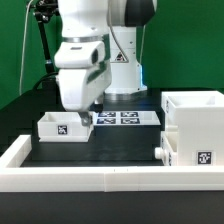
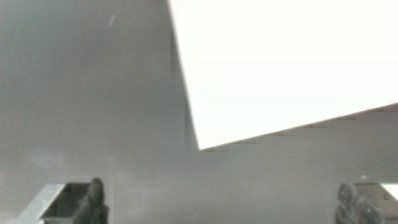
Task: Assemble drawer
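A small open white drawer tray (image 1: 60,125) with a marker tag on its front lies on the black table at the exterior view's left. The big white drawer case (image 1: 195,125) stands at the right, and a white piece with a white knob (image 1: 161,151) sticks out of its lower left side. My gripper (image 1: 91,108) hangs just above the tray's right back corner, open and empty. In the wrist view my gripper (image 2: 222,205) shows two fingertips (image 2: 75,203) far apart with only grey table between them. A flat white surface (image 2: 285,60) lies beyond them; I cannot tell which part it is.
The marker board (image 1: 127,118) lies flat behind the tray, by the arm's base. A low white wall (image 1: 90,178) runs along the table's front and left sides.
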Controlling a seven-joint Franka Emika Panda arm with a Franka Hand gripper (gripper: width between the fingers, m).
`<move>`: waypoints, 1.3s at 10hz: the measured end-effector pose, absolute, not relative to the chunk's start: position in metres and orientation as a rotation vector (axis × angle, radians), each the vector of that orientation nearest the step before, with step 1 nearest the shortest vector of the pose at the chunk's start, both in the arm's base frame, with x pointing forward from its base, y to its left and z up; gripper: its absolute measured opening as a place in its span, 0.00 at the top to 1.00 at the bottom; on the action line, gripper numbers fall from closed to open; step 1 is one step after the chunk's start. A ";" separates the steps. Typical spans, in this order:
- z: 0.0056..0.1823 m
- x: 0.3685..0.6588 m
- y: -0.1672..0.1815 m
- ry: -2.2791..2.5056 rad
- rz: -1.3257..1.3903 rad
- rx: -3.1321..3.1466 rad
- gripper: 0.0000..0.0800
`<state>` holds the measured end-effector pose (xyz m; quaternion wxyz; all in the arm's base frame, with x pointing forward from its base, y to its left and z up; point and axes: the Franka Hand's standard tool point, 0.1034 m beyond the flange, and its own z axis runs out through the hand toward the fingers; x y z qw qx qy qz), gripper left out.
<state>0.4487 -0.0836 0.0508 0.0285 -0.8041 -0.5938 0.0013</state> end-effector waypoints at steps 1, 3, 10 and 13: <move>0.051 0.445 -0.085 -1.798 0.000 -2.512 0.19; 0.049 0.445 -0.084 -1.776 0.004 -2.524 0.19; 0.057 0.438 -0.098 -0.747 -0.160 -3.073 0.19; 0.053 0.435 -0.097 -0.429 -0.162 -3.113 0.19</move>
